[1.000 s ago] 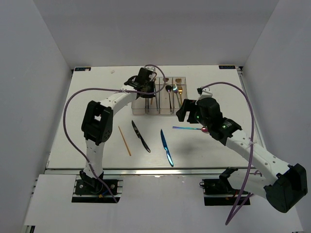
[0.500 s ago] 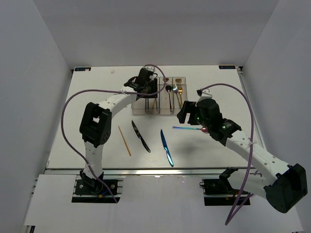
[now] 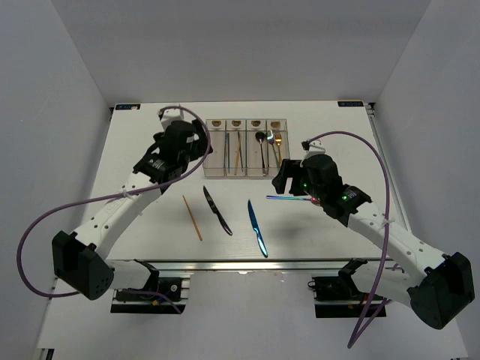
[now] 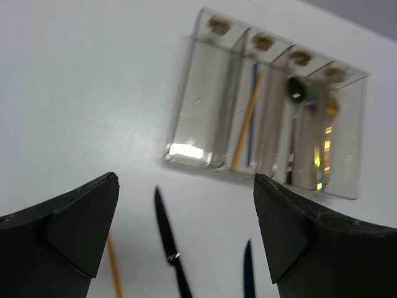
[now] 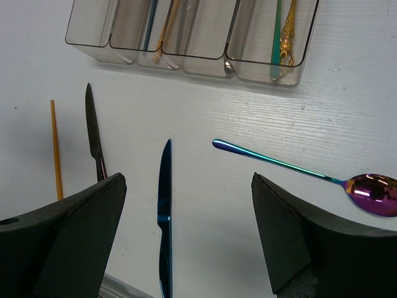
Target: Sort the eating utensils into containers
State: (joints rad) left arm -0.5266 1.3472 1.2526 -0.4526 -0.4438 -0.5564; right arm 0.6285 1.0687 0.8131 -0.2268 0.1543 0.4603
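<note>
Left gripper (image 3: 196, 144): seen left of centre in the top view, just left of the containers; jaws spread wide, nothing held between them. In its wrist view (image 4: 186, 181) the two dark fingers are seen at the lower corners, well apart.
Right gripper (image 3: 283, 174): seen right of centre in the top view, below the right end of the containers; jaws wide apart (image 5: 188, 180), nothing gripped.
Containers (image 3: 214, 154): four clear bins joined side by side, set at upper centre of the white table (image 3: 337, 142); found at upper right of the left wrist view (image 4: 198, 105) and along the top edge of the right wrist view (image 5: 87, 31).
Binned pieces: a tan chopstick (image 4: 248, 121) beside a thin dark stick is noted in the second bin from the left; a black-bowled piece (image 4: 296, 93) in the third; gold cutlery (image 5: 287, 28) and a teal handle (image 5: 276, 31) in the fourth.
Loose chopstick (image 3: 193, 217): laid on the table at lower left of centre, apart from the bins.
Black knife (image 3: 217, 211): laid just right of the chopstick, not touching it (image 5: 93, 133).
Blue knife (image 3: 257, 227): laid right of the black knife, at lower centre (image 5: 164, 211).
Purple-bowled spoon (image 3: 289, 198): laid crosswise just below the right gripper; bowl at the right edge of the right wrist view (image 5: 372, 194).
</note>
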